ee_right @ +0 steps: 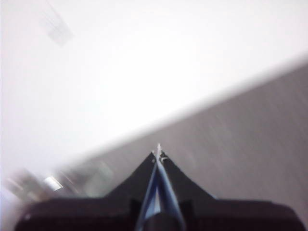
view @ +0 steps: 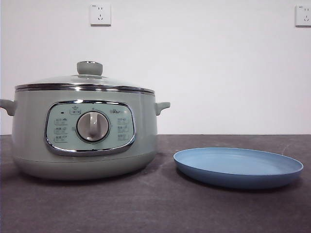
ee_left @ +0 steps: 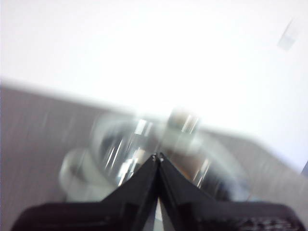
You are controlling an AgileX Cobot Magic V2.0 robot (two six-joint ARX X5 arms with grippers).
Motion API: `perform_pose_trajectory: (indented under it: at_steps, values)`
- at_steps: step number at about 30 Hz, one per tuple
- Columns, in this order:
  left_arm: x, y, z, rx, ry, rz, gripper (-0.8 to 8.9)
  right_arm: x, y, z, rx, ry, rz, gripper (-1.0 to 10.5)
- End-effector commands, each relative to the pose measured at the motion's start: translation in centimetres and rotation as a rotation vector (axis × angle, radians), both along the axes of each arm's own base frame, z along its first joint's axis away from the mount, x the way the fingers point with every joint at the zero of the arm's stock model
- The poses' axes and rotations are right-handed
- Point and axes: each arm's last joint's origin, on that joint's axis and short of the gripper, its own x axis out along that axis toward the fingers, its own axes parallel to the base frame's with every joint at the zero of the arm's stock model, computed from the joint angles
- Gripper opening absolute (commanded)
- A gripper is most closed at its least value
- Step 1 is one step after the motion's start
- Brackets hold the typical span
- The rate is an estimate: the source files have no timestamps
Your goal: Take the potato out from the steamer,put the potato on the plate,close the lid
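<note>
The sage-green steamer (view: 85,131) stands at the left of the dark table with its glass lid (view: 82,82) resting on the rim, green knob (view: 90,68) on top. To its right lies the light-blue plate (view: 238,166), with nothing on it. What is likely the potato shows as a brownish blur through the lid in the left wrist view. My left gripper (ee_left: 158,157) is shut, raised above the table, and the lidded steamer (ee_left: 159,149) shows blurred past its tips. My right gripper (ee_right: 158,153) is shut too, over bare table, with the steamer a blur at the frame's edge. Neither arm appears in the front view.
A white wall with two sockets (view: 100,14) stands behind the table. The dark grey tabletop (view: 155,208) stretches in front of the steamer and plate.
</note>
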Motion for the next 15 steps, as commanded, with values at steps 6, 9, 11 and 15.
perform_pose_trajectory:
  at_steps: [6, 9, 11, 15]
  values:
    - [-3.6, 0.2, 10.7, -0.014, -0.284, 0.007, -0.08, -3.2, 0.3, 11.1, -0.049, -0.272, 0.03, -0.1]
    - [-4.2, 0.2, 14.0, 0.028, -0.321, 0.014, -0.08, -4.0, 0.5, 15.4, -0.12, -0.338, 0.084, -0.1]
    - [-4.3, 0.2, 15.9, 0.063, -0.332, 0.012, -0.08, -4.2, 0.6, 17.7, -0.159, -0.361, 0.124, -0.1]
    - [-3.7, 0.0, 19.8, 0.143, -0.304, -0.029, -0.08, -3.8, 0.9, 22.5, -0.263, -0.389, 0.199, -0.1]
